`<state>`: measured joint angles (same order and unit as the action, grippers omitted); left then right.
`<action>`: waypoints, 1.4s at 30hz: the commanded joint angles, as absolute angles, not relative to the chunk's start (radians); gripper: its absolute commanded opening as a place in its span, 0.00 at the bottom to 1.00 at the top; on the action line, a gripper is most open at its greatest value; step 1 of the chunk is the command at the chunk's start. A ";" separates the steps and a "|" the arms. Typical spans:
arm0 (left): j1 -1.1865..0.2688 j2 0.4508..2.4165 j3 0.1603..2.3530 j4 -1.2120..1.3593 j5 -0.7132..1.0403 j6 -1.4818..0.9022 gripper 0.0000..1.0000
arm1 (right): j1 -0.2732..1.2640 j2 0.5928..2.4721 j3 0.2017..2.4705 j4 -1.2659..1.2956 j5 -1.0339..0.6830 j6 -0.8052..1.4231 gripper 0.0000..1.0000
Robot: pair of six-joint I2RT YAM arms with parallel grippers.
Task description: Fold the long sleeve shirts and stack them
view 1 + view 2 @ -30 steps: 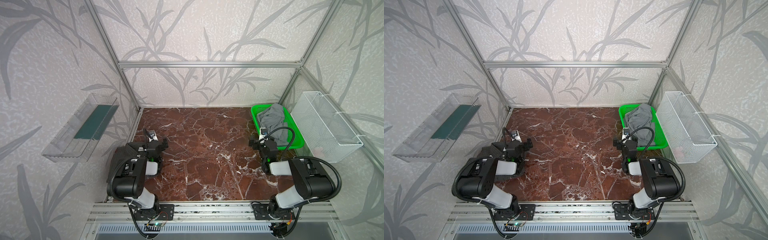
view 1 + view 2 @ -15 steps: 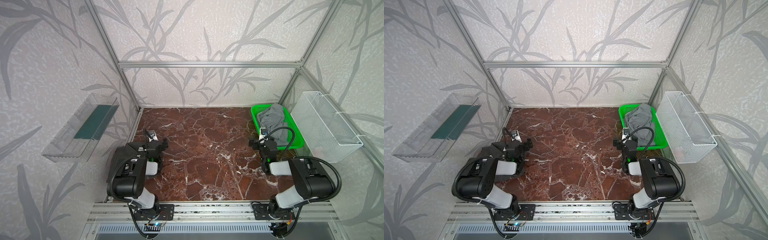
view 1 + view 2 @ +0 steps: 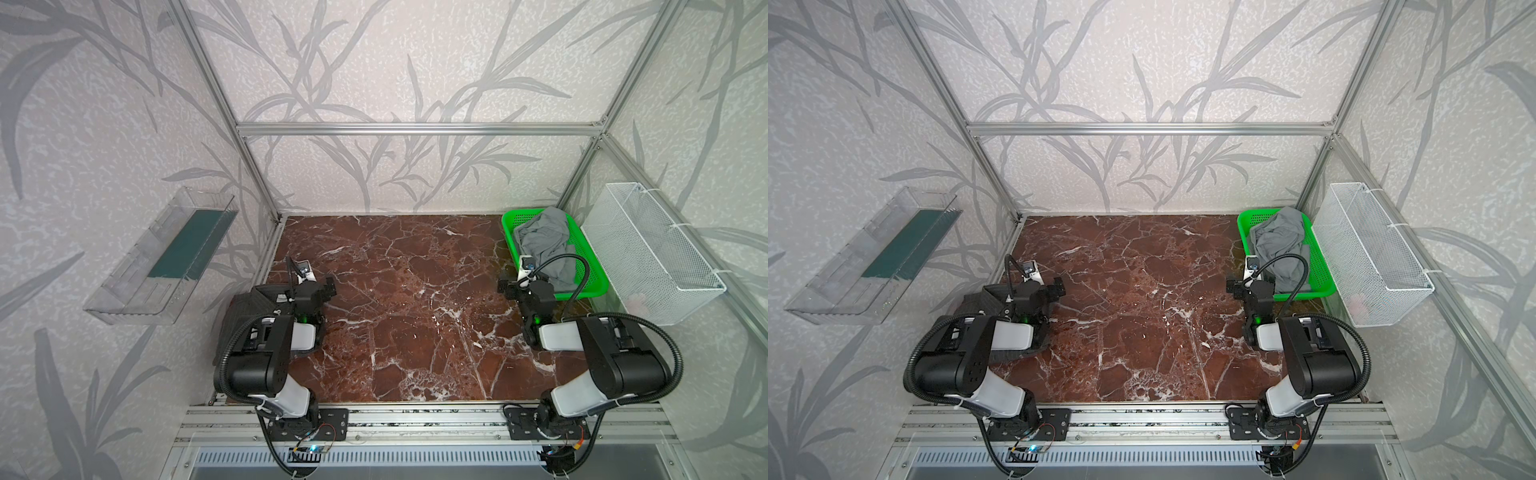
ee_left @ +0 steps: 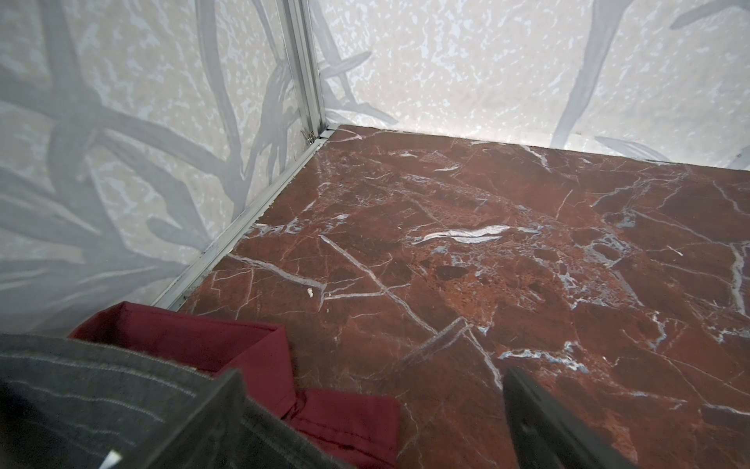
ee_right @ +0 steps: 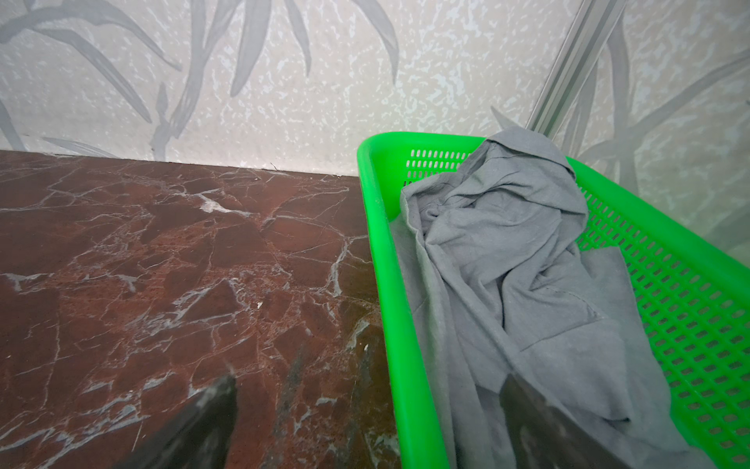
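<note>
Two shirts lie stacked at about 9 o'clock on the marble table, tight against its left edge. The charcoal pinstriped shirt lies on top, with the maroon shirt poking out beneath, collar showing. The left gripper hangs over the stack's inner edge, jaws spread wide and holding nothing. From there the middle of the table is open clear to the back wall.

At 2 o'clock one green basket sits in the corner, holding a single crumpled grey garment. The right gripper straddles its near rim, also wide apart and empty. One white wire basket hangs on the right wall and one clear tray on the left.
</note>
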<state>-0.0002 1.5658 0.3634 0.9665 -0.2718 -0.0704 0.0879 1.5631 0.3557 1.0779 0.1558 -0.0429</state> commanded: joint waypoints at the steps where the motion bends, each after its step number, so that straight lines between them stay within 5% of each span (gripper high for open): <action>1: -0.003 1.574 0.353 1.004 -0.269 -0.045 0.99 | 0.092 1.584 0.336 1.053 0.143 -0.026 0.99; 5: -0.003 1.569 0.323 1.050 -0.083 0.024 0.99 | 0.092 1.585 0.335 1.052 0.143 -0.026 0.99; 9: 0.001 1.576 0.323 1.067 -0.320 -0.080 0.99 | 0.092 1.585 0.336 1.051 0.143 -0.025 0.99; 16: 0.009 1.571 0.370 0.966 -0.178 -0.031 0.99 | 0.093 1.585 0.345 1.035 0.135 -0.029 0.99; 34: 0.009 1.572 0.370 0.969 -0.173 -0.031 0.99 | 0.100 1.585 0.351 1.020 0.132 -0.040 0.99; 38: 0.010 1.572 0.370 0.968 -0.173 -0.031 0.99 | 0.100 1.583 0.349 1.024 -0.124 -0.131 0.99; 42: 0.009 1.572 0.370 0.968 -0.173 -0.031 0.99 | 0.081 1.592 0.317 1.097 -0.099 -0.096 0.99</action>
